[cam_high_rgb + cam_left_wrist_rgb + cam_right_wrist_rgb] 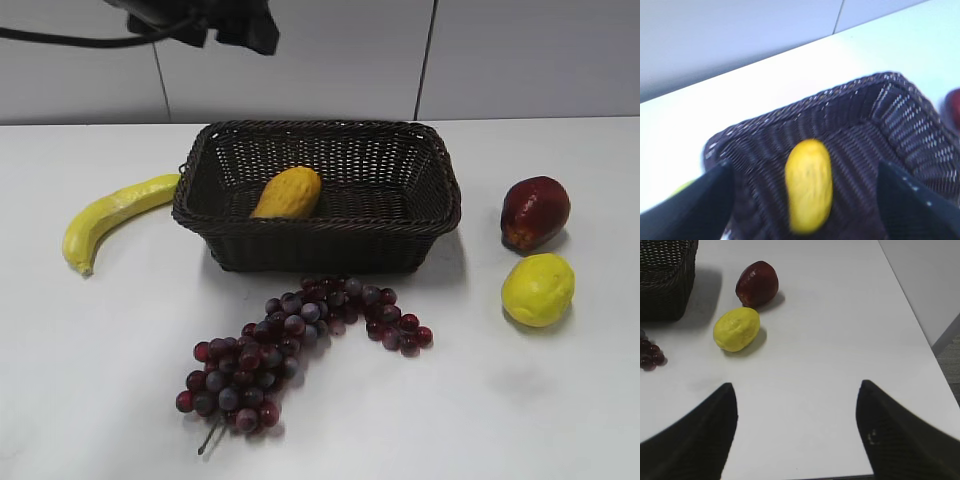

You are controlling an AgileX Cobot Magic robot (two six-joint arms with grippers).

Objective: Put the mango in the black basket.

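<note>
The yellow-orange mango lies inside the black basket, on its floor towards the left side. In the left wrist view the mango lies on the basket's woven floor, blurred. My left gripper is open and empty, above the basket with the mango between and below its fingers. In the exterior view it shows only as a dark shape at the top edge. My right gripper is open and empty over bare table to the right of the basket.
A yellow banana lies left of the basket. A bunch of dark red grapes lies in front of it. A dark red apple and a yellow lemon sit to the right, also in the right wrist view.
</note>
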